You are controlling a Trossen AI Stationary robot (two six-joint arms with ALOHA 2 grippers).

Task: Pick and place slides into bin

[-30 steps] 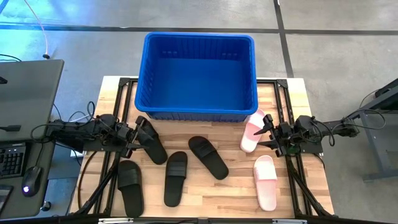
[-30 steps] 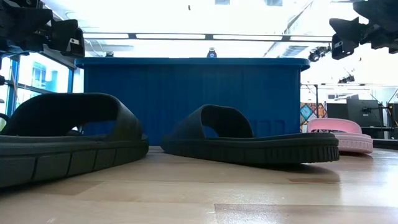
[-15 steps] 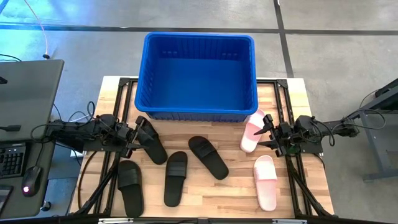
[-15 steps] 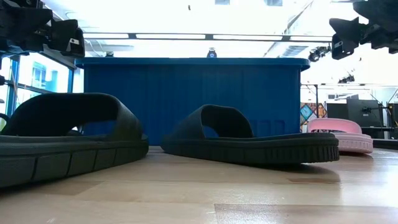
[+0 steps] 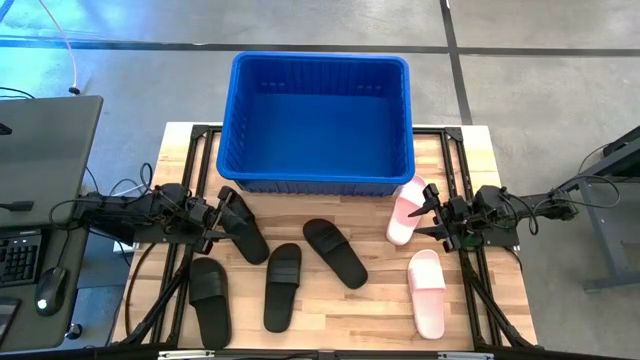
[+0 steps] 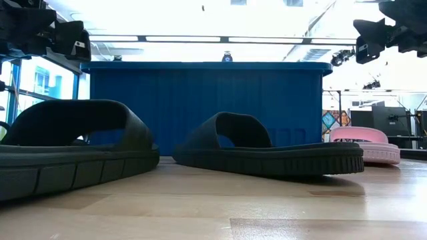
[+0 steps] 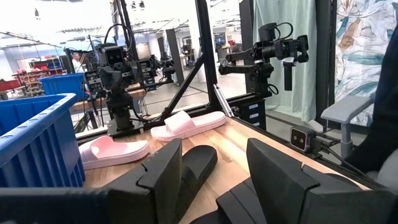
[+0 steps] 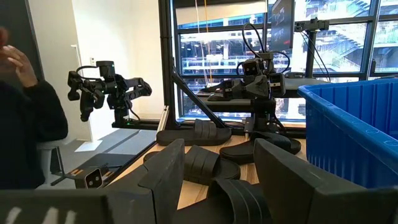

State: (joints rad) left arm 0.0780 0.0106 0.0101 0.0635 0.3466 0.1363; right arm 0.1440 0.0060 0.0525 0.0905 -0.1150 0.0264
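Nothing picked yet: large rectangular bright blue plastic bin (image 5: 320,62) with slotted sides is empty, sitting at the far edge of the wooden tabletop (image 5: 380,300), ahead of and between both arms.

Count: six slides on the tabletop, four matte black, two light pink.
- Black slide one (image 5: 240,222) lies right at the left gripper (image 5: 214,222), toe angled toward the bin. In the left wrist view the fingers are spread; not closed on it, so lined up for a grasp, I'd judge.
- Black slide two (image 5: 209,298) is just behind the left gripper, nearer the front edge.
- Black slides three (image 5: 282,285) and four (image 5: 335,252) are further out from the left gripper, mid-table.
- Pink slide one (image 5: 406,211) sits right at the right gripper (image 5: 430,212), next to the bin's near corner.
- Pink slide two (image 5: 427,291) is behind the right gripper toward the front edge.

Right gripper also released, jaws spread, holding nothing. Each arm parked low by its nearest slide, likely so both can pick in parallel.
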